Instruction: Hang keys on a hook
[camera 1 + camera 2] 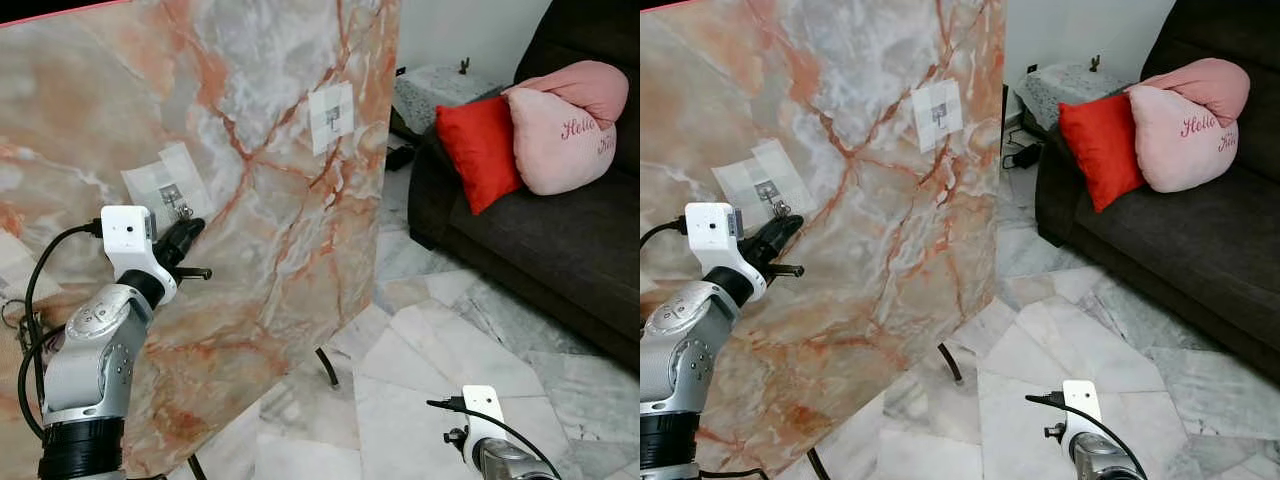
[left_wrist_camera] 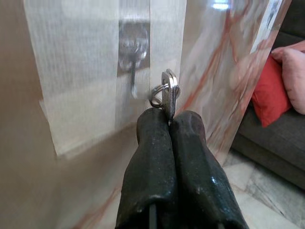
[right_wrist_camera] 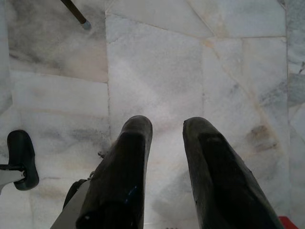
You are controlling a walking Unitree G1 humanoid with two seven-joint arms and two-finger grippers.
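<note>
A marbled pink board [image 1: 270, 150] stands upright on thin legs. Two taped patches on it each carry a small metal hook: one hook [image 1: 172, 197] on the left, another hook [image 1: 333, 119] further right and higher. My left gripper [image 1: 190, 228] is raised to the left hook, shut on a silver key [image 2: 169, 93] with a key ring [image 2: 157, 95]. In the left wrist view the key tip is just beside the hook [image 2: 133, 52], slightly below it. My right gripper [image 3: 167, 126] hangs low over the floor, open and empty.
A dark sofa [image 1: 560, 240] with a red cushion [image 1: 478, 148] and a pink pillow [image 1: 565, 125] stands on the right. The marble floor [image 1: 440, 370] stretches between board and sofa. A board leg [image 1: 327, 367] reaches onto the floor.
</note>
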